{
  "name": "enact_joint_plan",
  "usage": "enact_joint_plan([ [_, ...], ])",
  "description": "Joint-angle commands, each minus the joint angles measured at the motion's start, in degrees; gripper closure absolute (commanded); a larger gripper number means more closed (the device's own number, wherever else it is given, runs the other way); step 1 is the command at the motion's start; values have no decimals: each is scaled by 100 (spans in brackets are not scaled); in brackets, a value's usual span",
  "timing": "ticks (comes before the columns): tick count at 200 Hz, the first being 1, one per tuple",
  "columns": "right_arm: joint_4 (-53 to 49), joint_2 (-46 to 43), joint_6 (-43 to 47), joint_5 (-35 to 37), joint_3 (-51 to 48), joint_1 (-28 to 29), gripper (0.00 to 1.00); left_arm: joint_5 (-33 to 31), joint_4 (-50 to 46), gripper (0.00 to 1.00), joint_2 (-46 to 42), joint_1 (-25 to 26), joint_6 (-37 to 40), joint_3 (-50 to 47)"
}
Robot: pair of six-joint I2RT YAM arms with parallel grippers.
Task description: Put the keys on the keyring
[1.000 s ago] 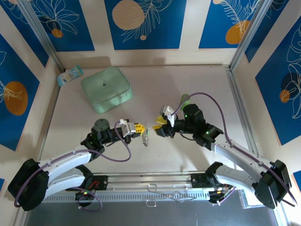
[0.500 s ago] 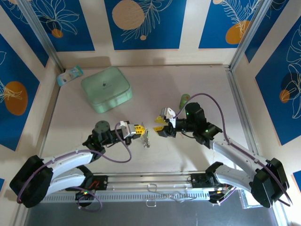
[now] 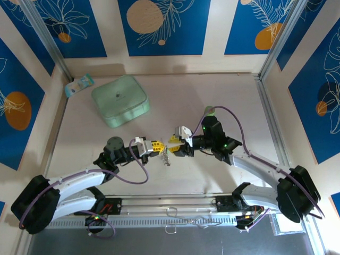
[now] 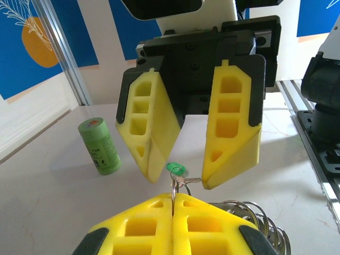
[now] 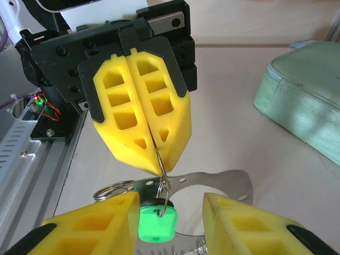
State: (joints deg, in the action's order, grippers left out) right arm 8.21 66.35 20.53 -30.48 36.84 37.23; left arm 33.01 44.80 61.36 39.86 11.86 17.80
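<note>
The left gripper point(image 5: 157, 158) has its yellow fingers pressed together on a thin wire loop of the keyring point(image 4: 254, 215), midway between the two arms. A green-headed key point(image 5: 156, 223) seems to hang from that loop, between the partly open, empty fingers of the right gripper point(image 4: 179, 180).
</note>
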Motion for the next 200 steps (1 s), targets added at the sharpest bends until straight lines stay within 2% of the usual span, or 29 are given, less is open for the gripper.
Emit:
enact_joint_plan([
  [1,138,94,133,-247,101,97,65,163,363,100,16,57,-66,-31],
  [60,250,280,179,-171,215,188,85,173,354,100,16,84,-63,-14],
  [85,191,306,223,-180,277,205,100,160,342,100,12,93,-74,-15],
  [108,-307,233,447,12,460,256,100,-183,-74,100,-112,90,30,49],
  [115,-611,187,600,114,574,290,100,-220,-422,88,-209,92,158,121],
  [122,-930,157,750,227,702,310,100,-245,-895,80,-310,92,323,224],
  [140,-1820,124,1165,519,1049,413,100,-331,-1966,75,-520,91,680,501],
  [166,-2792,198,1618,1035,1523,588,100,-481,-2953,76,-649,90,1040,840],
  [200,-3468,399,1916,1596,2022,831,100,-319,-2979,81,-687,90,1082,926],
])
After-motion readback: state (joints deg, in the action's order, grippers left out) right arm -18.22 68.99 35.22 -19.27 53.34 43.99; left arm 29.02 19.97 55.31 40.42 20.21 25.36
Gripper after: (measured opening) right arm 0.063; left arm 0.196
